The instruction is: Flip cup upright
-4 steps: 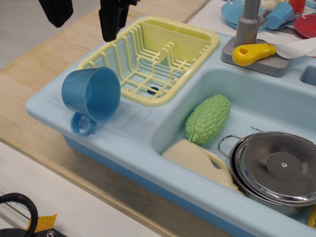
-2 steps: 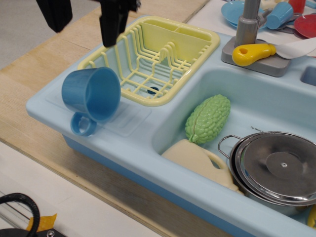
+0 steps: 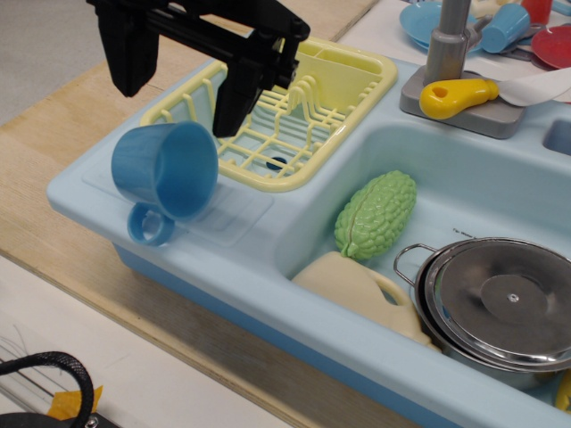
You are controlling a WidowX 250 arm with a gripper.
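Observation:
The medium-blue cup point(image 3: 166, 169) lies on its side on the left drainboard of the light-blue toy sink point(image 3: 268, 241). Its round loop handle point(image 3: 149, 225) points down toward the front edge, and its mouth faces right and toward me. My black gripper point(image 3: 183, 96) hangs just above and behind the cup, open, with one finger point(image 3: 131, 53) to the left and the other point(image 3: 239, 89) to the right over the rack. Nothing is held between the fingers.
A yellow dish rack point(image 3: 285, 107) sits right behind the cup. In the basin lie a green bumpy gourd point(image 3: 376, 215), a cream jug point(image 3: 357, 290) and a lidded steel pot point(image 3: 500, 299). A grey faucet with a yellow-handled knife on its base and plates with a small teal cup point(image 3: 504, 27) stand at the back.
The gripper has come down and forward toward the cup, with more of its body now in view. The cup has not moved.

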